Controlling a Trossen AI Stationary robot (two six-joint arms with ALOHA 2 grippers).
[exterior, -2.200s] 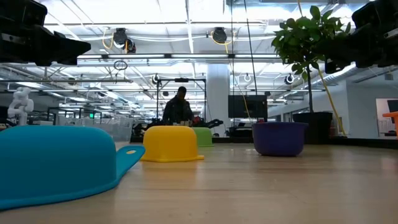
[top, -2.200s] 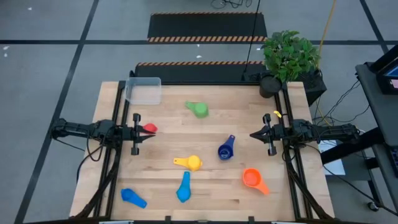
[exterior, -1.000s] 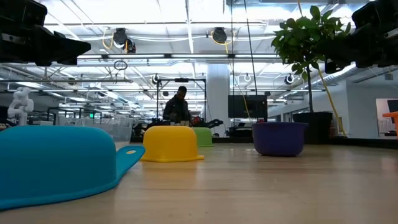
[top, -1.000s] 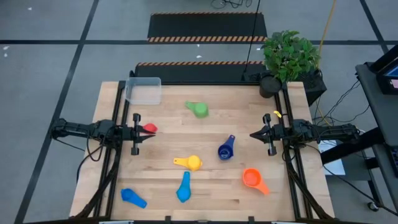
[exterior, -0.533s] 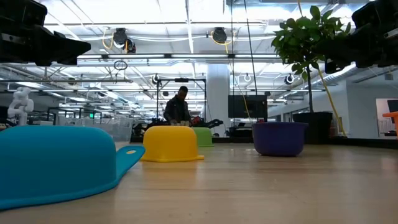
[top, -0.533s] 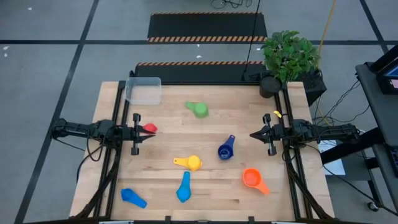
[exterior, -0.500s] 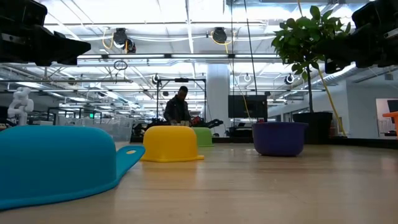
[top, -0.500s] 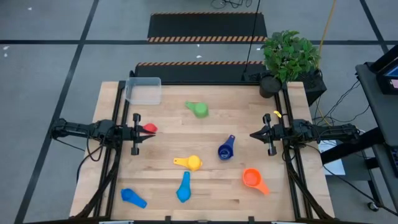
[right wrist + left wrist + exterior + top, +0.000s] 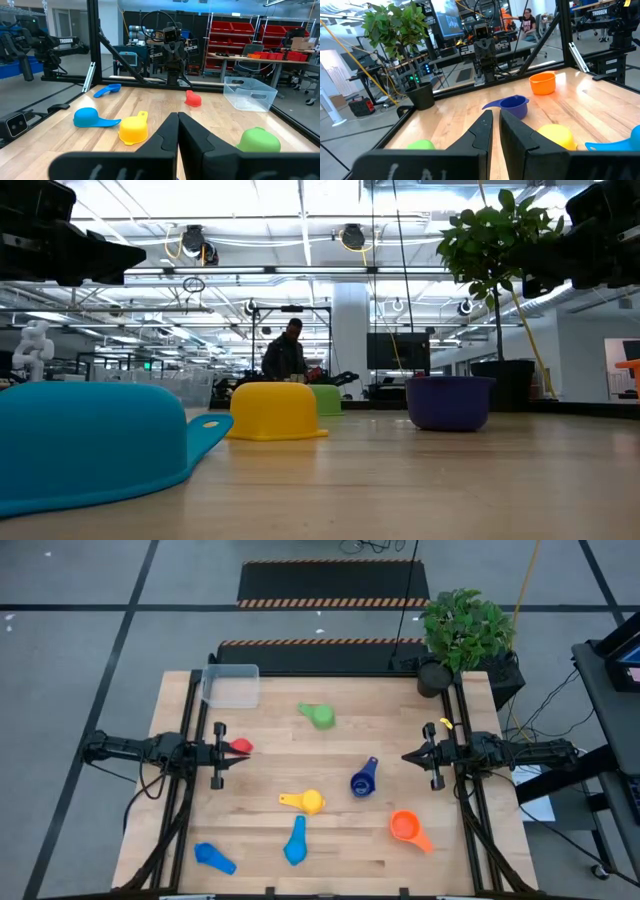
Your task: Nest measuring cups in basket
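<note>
- While both arms wait at the counter's sides, left tool [image 9: 222, 753] and right tool [image 9: 428, 754] are clenched on nothing.
- Judging by nearness, left should release, then take the red cup [image 9: 240, 746] toward the empty basket [image 9: 231, 686].
- The high and right wrist views show the second light blue cup [image 9: 213, 857]; the low view shows just one [image 9: 95, 440].
</note>
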